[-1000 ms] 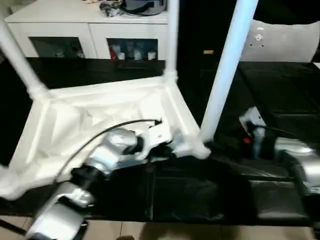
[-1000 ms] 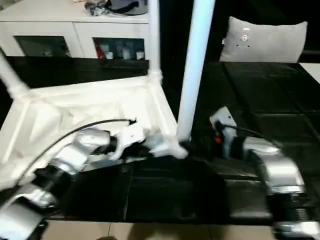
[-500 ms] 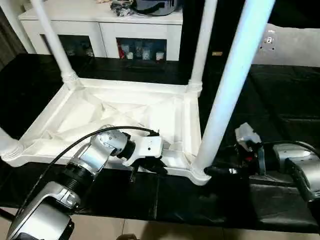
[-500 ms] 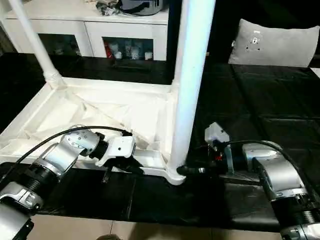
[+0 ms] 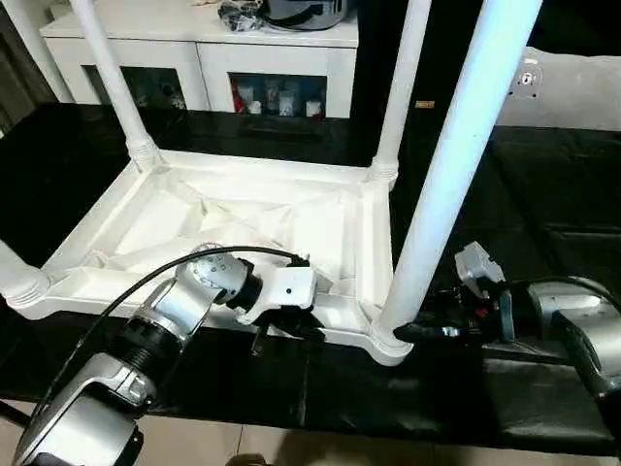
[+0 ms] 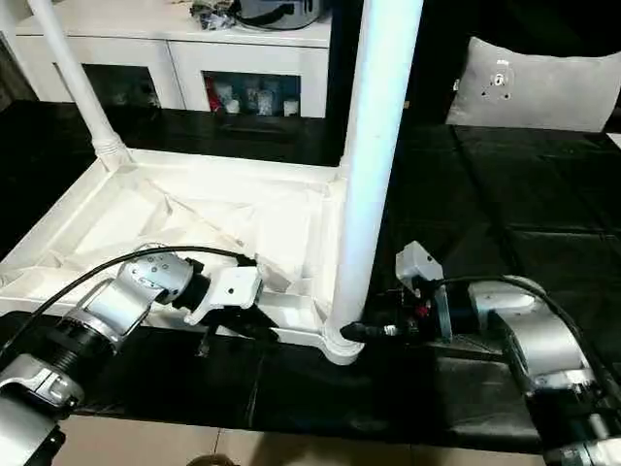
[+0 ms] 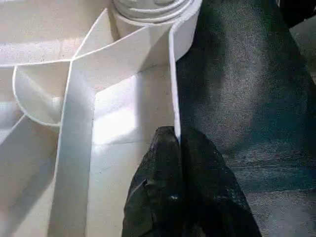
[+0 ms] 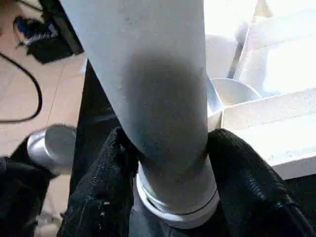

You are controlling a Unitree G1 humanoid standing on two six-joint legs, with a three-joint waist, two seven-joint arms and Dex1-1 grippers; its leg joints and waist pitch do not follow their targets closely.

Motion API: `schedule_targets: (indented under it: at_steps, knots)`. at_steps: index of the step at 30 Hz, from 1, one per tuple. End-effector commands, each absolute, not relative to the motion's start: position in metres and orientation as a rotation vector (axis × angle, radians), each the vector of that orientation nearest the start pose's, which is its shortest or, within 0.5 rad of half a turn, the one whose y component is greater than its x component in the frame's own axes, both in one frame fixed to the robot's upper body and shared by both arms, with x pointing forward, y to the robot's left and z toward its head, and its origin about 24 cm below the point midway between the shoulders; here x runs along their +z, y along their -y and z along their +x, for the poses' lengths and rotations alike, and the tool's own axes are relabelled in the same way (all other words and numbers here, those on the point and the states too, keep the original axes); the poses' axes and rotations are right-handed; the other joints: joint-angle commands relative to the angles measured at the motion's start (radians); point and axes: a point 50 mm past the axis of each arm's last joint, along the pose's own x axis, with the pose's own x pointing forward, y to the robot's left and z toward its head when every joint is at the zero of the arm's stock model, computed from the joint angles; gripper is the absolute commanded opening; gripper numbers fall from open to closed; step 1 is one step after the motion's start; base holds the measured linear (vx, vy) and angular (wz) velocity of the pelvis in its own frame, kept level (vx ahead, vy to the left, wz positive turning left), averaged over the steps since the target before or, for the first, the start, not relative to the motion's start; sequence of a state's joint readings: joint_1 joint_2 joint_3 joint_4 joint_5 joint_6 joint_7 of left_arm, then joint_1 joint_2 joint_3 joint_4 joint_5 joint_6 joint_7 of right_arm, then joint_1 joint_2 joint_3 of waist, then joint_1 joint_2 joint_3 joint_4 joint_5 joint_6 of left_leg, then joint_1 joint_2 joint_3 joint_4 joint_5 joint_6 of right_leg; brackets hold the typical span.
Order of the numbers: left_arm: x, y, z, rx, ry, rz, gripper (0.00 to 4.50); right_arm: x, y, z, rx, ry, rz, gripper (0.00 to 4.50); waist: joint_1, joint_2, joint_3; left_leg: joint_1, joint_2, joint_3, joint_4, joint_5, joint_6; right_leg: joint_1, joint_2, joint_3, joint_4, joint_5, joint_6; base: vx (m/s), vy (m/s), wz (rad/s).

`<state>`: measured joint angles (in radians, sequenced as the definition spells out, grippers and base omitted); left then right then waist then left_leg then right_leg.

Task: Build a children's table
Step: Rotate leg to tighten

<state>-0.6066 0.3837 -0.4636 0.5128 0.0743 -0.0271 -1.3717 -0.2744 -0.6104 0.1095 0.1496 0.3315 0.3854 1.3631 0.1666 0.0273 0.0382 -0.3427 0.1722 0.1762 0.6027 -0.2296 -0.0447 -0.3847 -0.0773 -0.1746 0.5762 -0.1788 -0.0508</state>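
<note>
The white children's table lies upside down on the black worktable [image 5: 543, 194], its ribbed underside [image 5: 223, 209] facing up. Four white legs stand in the corner sockets: near right [image 5: 456, 155], far right [image 5: 403, 87], far left [image 5: 112, 83], near left [image 5: 15, 277]. My left gripper [image 5: 291, 330] is shut on the top's near rim [image 7: 174, 74], one black finger [image 7: 158, 187] on each side of the thin wall. My right gripper [image 5: 408, 332] is shut on the near right leg [image 8: 158, 74] just above its socket, fingers [image 8: 106, 182] pressed on both sides.
A white cabinet [image 5: 194, 49] with glass doors stands behind the worktable. A grey cushion [image 6: 529, 83] lies at the back right. The worktable's front edge [image 5: 388, 427] runs just below my grippers, with floor beyond. A black cable [image 5: 146, 286] loops over my left forearm.
The table has turned since one second ago. Both grippers keep the same holds, and the head camera has barely moved.
</note>
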Motion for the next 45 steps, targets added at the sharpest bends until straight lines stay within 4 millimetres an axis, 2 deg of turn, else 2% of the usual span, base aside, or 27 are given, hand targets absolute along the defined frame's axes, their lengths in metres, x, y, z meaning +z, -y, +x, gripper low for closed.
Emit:
schedule_targets:
  at_steps: [1, 2, 3, 6, 7, 8, 9, 10, 11, 12, 14, 15, 17, 19, 21, 22, 24, 26, 29, 32, 33, 36, 37, 39, 40, 42, 45]
  knots:
    - [0.05, -0.089, 0.296, -1.616, -0.454, 0.593, 0.0, 0.077, 0.18, 0.262, 1.311, -0.409, 0.047, 1.95, -0.009, -0.019, -0.061, 0.0, 0.083, -0.029, -0.066, -0.036, 0.087, 0.056, -0.109, 0.081, -0.078, -0.309, -0.034, 0.0, 0.0, 0.0]
    - [0.05, -0.087, 0.298, -1.587, -0.457, 0.575, 0.0, 0.076, 0.178, 0.264, 1.278, -0.412, 0.06, 1.95, -0.009, -0.019, -0.061, 0.0, 0.083, -0.029, -0.066, -0.036, 0.087, 0.056, -0.109, 0.081, -0.078, -0.309, -0.034, 0.0, 0.0, 0.0]
    - [0.05, -0.083, 0.3, -1.553, -0.449, 0.55, 0.0, 0.075, 0.175, 0.268, 1.224, -0.412, 0.067, 1.94, -0.017, -0.02, -0.055, 0.005, 0.075, -0.026, -0.068, -0.07, 0.063, 0.055, -0.109, 0.077, -0.093, -0.381, -0.018, 0.0, 0.0, 0.0]
    - [0.052, -0.074, 0.305, -1.471, -0.44, 0.473, 0.0, 0.072, 0.168, 0.278, 1.093, -0.41, 0.048, 1.94, -0.031, -0.022, -0.051, 0.009, 0.061, -0.024, -0.067, -0.104, 0.04, 0.055, -0.107, 0.069, -0.11, -0.474, 0.019, 0.0, 0.0, 0.0]
    - [0.053, -0.068, 0.308, -1.423, -0.444, 0.438, 0.0, 0.068, 0.164, 0.286, 0.991, -0.423, 0.054, 1.94, -0.045, -0.015, -0.05, 0.003, 0.062, -0.028, -0.069, -0.109, 0.032, 0.058, -0.103, 0.063, -0.114, -0.483, 0.036, 0.0, 0.0, 0.0]
    - [0.052, -0.062, 0.31, -1.381, -0.458, 0.408, 0.0, 0.064, 0.161, 0.295, 0.872, -0.438, 0.059, 1.94, -0.051, -0.015, -0.05, 0.004, 0.063, -0.032, -0.07, -0.116, 0.024, 0.057, -0.103, 0.06, -0.115, -0.486, 0.037, 0.0, 0.0, 0.0]
    - [0.052, -0.058, 0.311, -1.352, -0.47, 0.39, 0.0, 0.061, 0.159, 0.301, 0.781, -0.453, 0.072, 1.94, -0.066, -0.013, -0.049, 0.008, 0.058, -0.031, -0.067, -0.133, 0.016, 0.054, -0.102, 0.056, -0.123, -0.498, 0.04, 0.0, 0.0, 0.0]
    - [0.052, -0.054, 0.311, -1.324, -0.474, 0.377, 0.0, 0.059, 0.157, 0.307, 0.696, -0.47, 0.081, 1.94, -0.072, -0.014, -0.051, 0.008, 0.055, -0.032, -0.065, -0.136, 0.015, 0.056, -0.104, 0.055, -0.122, -0.498, 0.039, 0.0, 0.0, 0.0]
    - [0.052, -0.054, 0.311, -1.324, -0.474, 0.377, 0.0, 0.059, 0.157, 0.307, 0.696, -0.47, 0.081, 1.94, -0.086, -0.016, -0.051, -0.003, 0.052, -0.033, -0.066, -0.129, 0.019, 0.063, -0.102, 0.053, -0.121, -0.492, 0.043, 0.0, 0.0, 0.0]
    - [0.054, -0.044, 0.317, -1.241, -0.457, 0.346, 0.0, 0.056, 0.149, 0.313, 0.592, -0.475, 0.123, 1.94, -0.091, -0.014, -0.054, 0.002, 0.05, -0.031, -0.064, -0.121, 0.027, 0.06, -0.103, 0.056, -0.124, -0.479, 0.043, 0.0, 0.0, 0.0]
    - [0.057, -0.037, 0.321, -1.185, -0.431, 0.319, 0.0, 0.058, 0.142, 0.316, 0.587, -0.429, 0.153, 1.94, -0.1, -0.014, -0.056, 0.001, 0.049, -0.03, -0.063, -0.103, 0.038, 0.059, -0.101, 0.059, -0.119, -0.45, 0.028, 0.0, 0.0, 0.0]
    - [0.059, -0.034, 0.322, -1.179, -0.421, 0.315, 0.0, 0.059, 0.14, 0.317, 0.594, -0.407, 0.158, 2.29, -0.099, -0.014, -0.058, -0.001, 0.049, -0.029, -0.062, -0.093, 0.045, 0.061, -0.102, 0.061, -0.116, -0.432, 0.025, 0.0, 0.0, 0.0]
    - [0.06, -0.032, 0.322, -1.184, -0.413, 0.32, 0.0, 0.059, 0.139, 0.316, 0.606, -0.393, 0.177, 2.63, -0.095, -0.014, -0.062, -0.007, 0.058, -0.031, -0.064, -0.054, 0.072, 0.064, -0.102, 0.07, -0.1, -0.348, -0.001, 0.0, 0.0, 0.0]
    - [0.06, -0.032, 0.322, -1.187, -0.412, 0.328, 0.0, 0.059, 0.139, 0.315, 0.608, -0.392, 0.189, 2.7, -0.093, -0.014, -0.066, -0.007, 0.063, -0.033, -0.063, -0.027, 0.09, 0.063, -0.105, 0.075, -0.087, -0.277, -0.027, 0.0, 0.0, 0.0]
    - [0.06, -0.034, 0.321, -1.202, -0.404, 0.35, 0.0, 0.061, 0.142, 0.314, 0.623, -0.387, 0.2, 2.99, -0.091, -0.012, -0.068, -0.01, 0.067, -0.034, -0.061, 0.002, 0.105, 0.065, -0.106, 0.079, -0.076, -0.219, -0.053, 0.0, 0.0, 0.0]
    - [0.06, -0.04, 0.321, -1.215, -0.393, 0.374, 0.0, 0.062, 0.15, 0.312, 0.638, -0.383, 0.173, 3.02, -0.089, -0.011, -0.066, -0.012, 0.068, -0.033, -0.06, 0.008, 0.114, 0.065, -0.108, 0.08, -0.073, -0.196, -0.071, 0.0, 0.0, 0.0]
    - [0.058, -0.047, 0.321, -1.228, -0.398, 0.398, 0.0, 0.063, 0.162, 0.311, 0.654, -0.377, 0.139, 3.07, -0.086, -0.012, -0.065, -0.011, 0.067, -0.032, -0.06, -0.005, 0.115, 0.067, -0.108, 0.079, -0.076, -0.21, -0.069, 0.0, 0.0, 0.0]
    - [0.057, -0.049, 0.32, -1.231, -0.4, 0.406, 0.0, 0.063, 0.165, 0.31, 0.661, -0.372, 0.129, 3.43, -0.077, -0.011, -0.063, -0.007, 0.067, -0.028, -0.061, -0.019, 0.111, 0.064, -0.108, 0.08, -0.082, -0.251, -0.057, 0.0, 0.0, 0.0]
    - [0.055, -0.058, 0.316, -1.319, -0.386, 0.459, 0.0, 0.067, 0.183, 0.304, 0.753, -0.369, 0.058, 3.55, -0.066, -0.01, -0.06, -0.005, 0.067, -0.028, -0.063, -0.048, 0.1, 0.064, -0.108, 0.079, -0.089, -0.298, -0.037, 0.0, 0.0, 0.0]
    - [0.052, -0.068, 0.314, -1.369, -0.402, 0.492, 0.0, 0.073, 0.196, 0.298, 0.844, -0.363, -0.042, 3.91, -0.057, -0.007, -0.061, -0.001, 0.071, -0.027, -0.062, -0.056, 0.099, 0.061, -0.107, 0.08, -0.087, -0.293, -0.032, 0.0, 0.0, 0.0]
    - [0.052, -0.07, 0.313, -1.381, -0.401, 0.503, 0.0, 0.074, 0.199, 0.298, 0.856, -0.359, -0.066, 3.94, -0.049, -0.007, -0.062, 0.0, 0.074, -0.029, -0.063, -0.052, 0.097, 0.059, -0.108, 0.081, -0.084, -0.283, -0.034, 0.0, 0.0, 0.0]
    - [0.051, -0.077, 0.308, -1.484, -0.402, 0.548, 0.0, 0.08, 0.207, 0.292, 0.957, -0.359, -0.114, 3.94, -0.042, -0.01, -0.062, -0.003, 0.072, -0.029, -0.062, -0.052, 0.102, 0.063, -0.109, 0.082, -0.081, -0.272, -0.04, 0.0, 0.0, 0.0]
    - [0.051, -0.084, 0.305, -1.544, -0.422, 0.569, 0.0, 0.084, 0.21, 0.285, 1.066, -0.362, -0.169, 3.94, -0.039, -0.011, -0.062, -0.004, 0.073, -0.027, -0.062, -0.048, 0.107, 0.062, -0.109, 0.083, -0.079, -0.268, -0.04, 0.0, 0.0, 0.0]
    - [0.051, -0.088, 0.305, -1.576, -0.418, 0.583, 0.0, 0.084, 0.211, 0.281, 1.129, -0.371, -0.198, 3.94, -0.029, -0.01, -0.062, -0.003, 0.074, -0.026, -0.06, -0.05, 0.115, 0.06, -0.107, 0.081, -0.078, -0.277, -0.036, 0.0, 0.0, 0.0]
    - [0.052, -0.09, 0.305, -1.587, -0.413, 0.589, 0.0, 0.084, 0.211, 0.28, 1.149, -0.377, -0.202, 3.67, -0.026, -0.012, -0.061, -0.002, 0.075, -0.026, -0.062, -0.05, 0.114, 0.059, -0.107, 0.08, -0.078, -0.281, -0.04, 0.0, 0.0, 0.0]
    - [0.053, -0.093, 0.304, -1.63, -0.418, 0.611, 0.0, 0.083, 0.21, 0.278, 1.208, -0.392, -0.195, 3.67, -0.024, -0.016, -0.061, -0.002, 0.075, -0.025, -0.062, -0.054, 0.111, 0.059, -0.107, 0.08, -0.08, -0.293, -0.042, 0.0, 0.0, 0.0]
    - [0.055, -0.097, 0.301, -1.69, -0.434, 0.648, 0.0, 0.082, 0.208, 0.275, 1.271, -0.41, -0.181, 3.36, -0.02, -0.012, -0.062, 0.0, 0.079, -0.027, -0.062, -0.053, 0.11, 0.057, -0.108, 0.081, -0.079, -0.293, -0.05, 0.0, 0.0, 0.0]
